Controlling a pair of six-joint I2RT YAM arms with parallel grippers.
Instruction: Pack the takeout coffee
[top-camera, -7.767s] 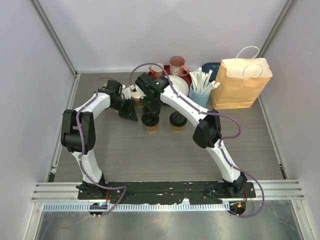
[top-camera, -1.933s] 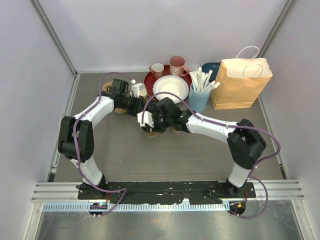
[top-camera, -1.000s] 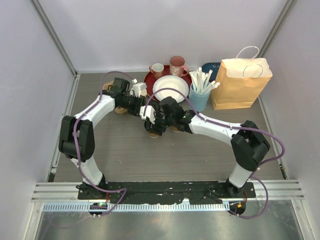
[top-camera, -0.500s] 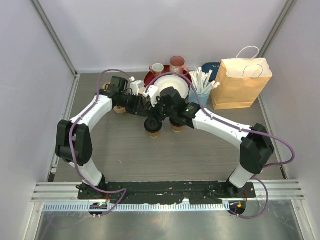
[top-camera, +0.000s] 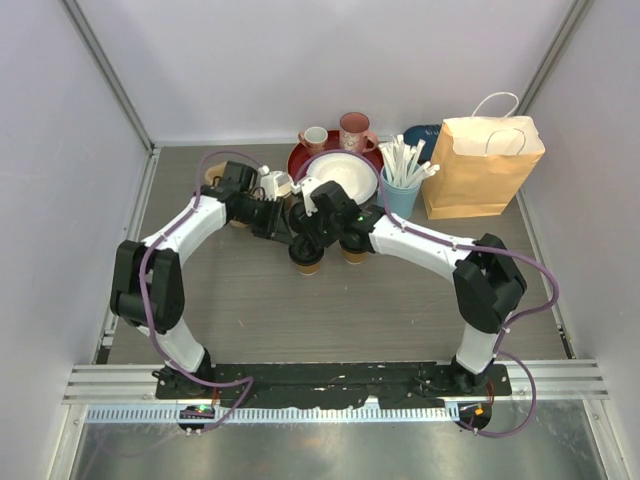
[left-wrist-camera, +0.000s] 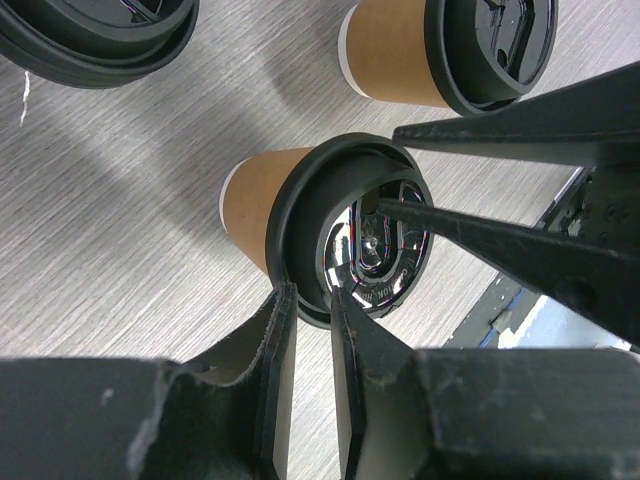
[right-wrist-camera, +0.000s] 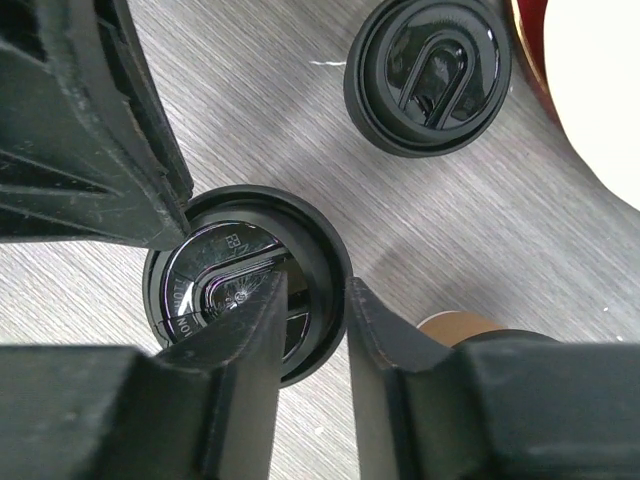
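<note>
Gray wood table (top-camera: 250, 300) with white walls around it, seen from the top. A tan cup (top-camera: 306, 262) with a black lid (top-camera: 306, 252) stands near the middle. The left gripper (top-camera: 292, 238) and the right gripper (top-camera: 312, 238) both meet over this cup. A second cup (top-camera: 352, 253) stands just beside it on the right. At the back are a red plate (top-camera: 297, 160) with a white plate (top-camera: 350, 172) on it, two mugs (top-camera: 354, 130), a blue cup of straws (top-camera: 398, 195) and a paper bag (top-camera: 480, 170).

From the left wrist, the left gripper's two fingers are almost together. They are closing at the near edge of the lid. The right gripper's thin fingers come in from the right, one tip inside the lid and one outside its edge. Another lid (left-wrist-camera: 100, 40) shows in the top left corner.

From the right wrist, the right gripper's fingers are close together with the lid's edge between them. The left gripper's fingers come in from the top left and touch the lid too. The second cup sits farther back, near the white plate.
</note>
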